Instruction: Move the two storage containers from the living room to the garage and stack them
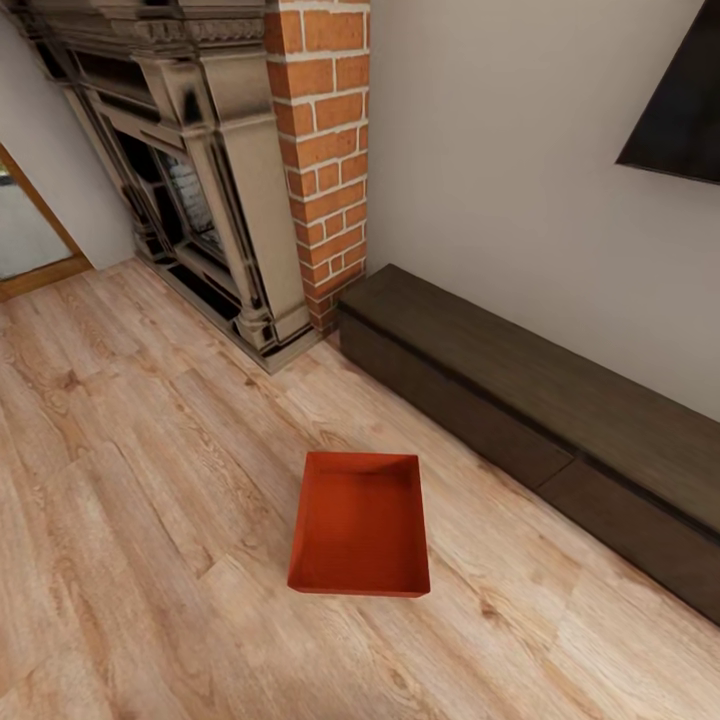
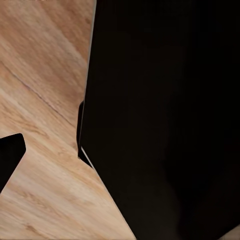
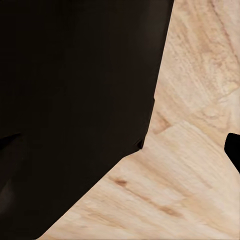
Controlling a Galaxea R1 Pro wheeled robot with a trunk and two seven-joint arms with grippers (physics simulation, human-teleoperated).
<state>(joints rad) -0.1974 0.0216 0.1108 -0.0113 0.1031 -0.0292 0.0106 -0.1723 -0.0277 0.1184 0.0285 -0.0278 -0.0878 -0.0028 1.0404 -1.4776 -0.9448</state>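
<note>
One orange-red storage container [image 1: 360, 525] lies open-topped and empty on the light wood plank floor [image 1: 130, 480] of the living room, in the middle of the head view just in front of me. It rests flat, a short way from the long dark bench. Of my left gripper, one dark fingertip [image 2: 10, 157] shows far out to the side over the planks. One dark fingertip [image 3: 234, 150] of my right gripper shows likewise. Nothing is held between the fingers. A large black mass, seemingly my own body, hides the other fingertip in each wrist view.
A long dark low bench [image 1: 520, 400] runs along the white wall at the right. The ornate fireplace [image 1: 200, 180] and red brick chimney [image 1: 325, 150] stand at the back. A black TV [image 1: 680, 100] hangs at the upper right. A wood-framed doorway [image 1: 25, 230] opens at the far left.
</note>
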